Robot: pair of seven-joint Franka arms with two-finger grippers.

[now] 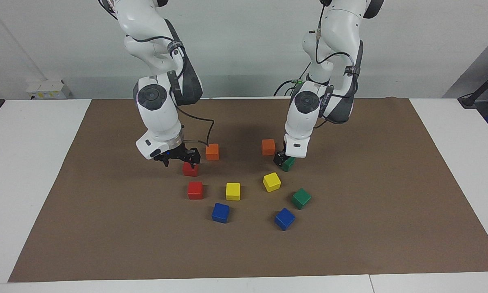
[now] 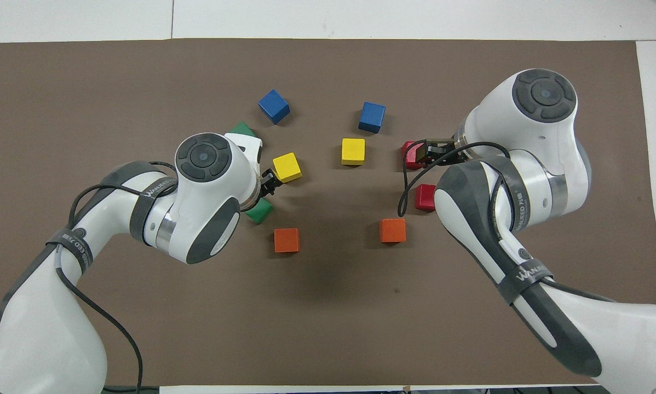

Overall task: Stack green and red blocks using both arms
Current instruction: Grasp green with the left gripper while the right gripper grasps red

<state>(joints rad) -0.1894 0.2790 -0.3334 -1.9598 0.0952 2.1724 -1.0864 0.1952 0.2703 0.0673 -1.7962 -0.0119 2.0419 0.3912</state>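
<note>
1. As both arms reach down over the brown mat (image 1: 105,244), the pick-up step is in hand: the right gripper (image 1: 178,159) hangs low over the nearer red block (image 1: 190,169), while the left gripper (image 1: 282,161) hovers just above the nearer green block (image 1: 288,163).
2. Both grippers stand released, fingers spread; neither block looks gripped or lifted yet.
3. A second red block (image 1: 195,190) lies just farther from the robots than the first, and a second green block (image 1: 301,198) lies farther out than its mate, toward the left arm's end.
4. Orange blocks (image 1: 212,151), yellow blocks (image 1: 233,191) and blue blocks (image 1: 220,212) lie close by and play no part.
5. Next, by this reading, each gripper must settle its fingers either side of its block and clench.
6. Then each block needs lifting clear and setting squarely on its same-coloured mate, avoiding the yellow blocks between.
</note>
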